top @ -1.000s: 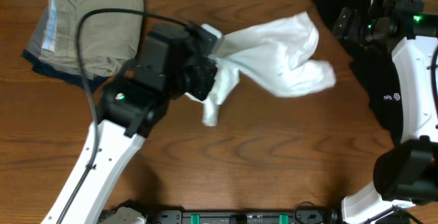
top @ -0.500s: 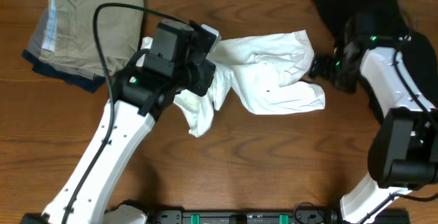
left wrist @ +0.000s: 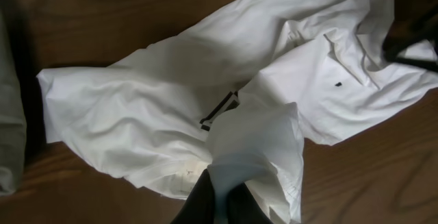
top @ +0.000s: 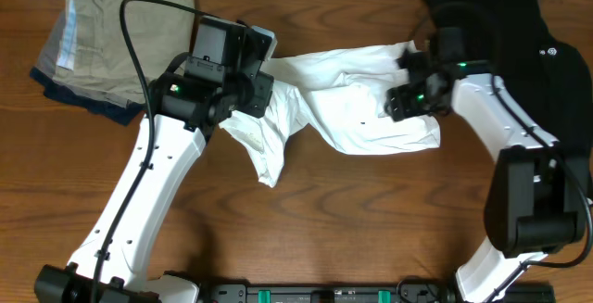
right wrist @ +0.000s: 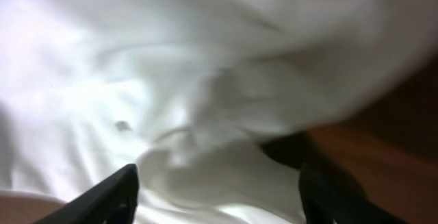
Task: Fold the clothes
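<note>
— White cotton, seen from overhead: where does the T-shirt lie?
— Crumpled in the middle of the table, stretched between the two arms. A folded khaki stack sits at the far left corner and a black garment at the far right. The left gripper is at the shirt's left end, the right gripper over its right end.
— And the left wrist view?
— Its fingers are pressed together, pinching a bunched fold of the shirt. The rest of the cloth spreads over the wood beyond, with a small dark mark on it.
— The right wrist view?
— Blurred. The two fingers stand spread wide apart, with white cloth filling the space beyond them. I cannot tell whether they touch it.
</note>
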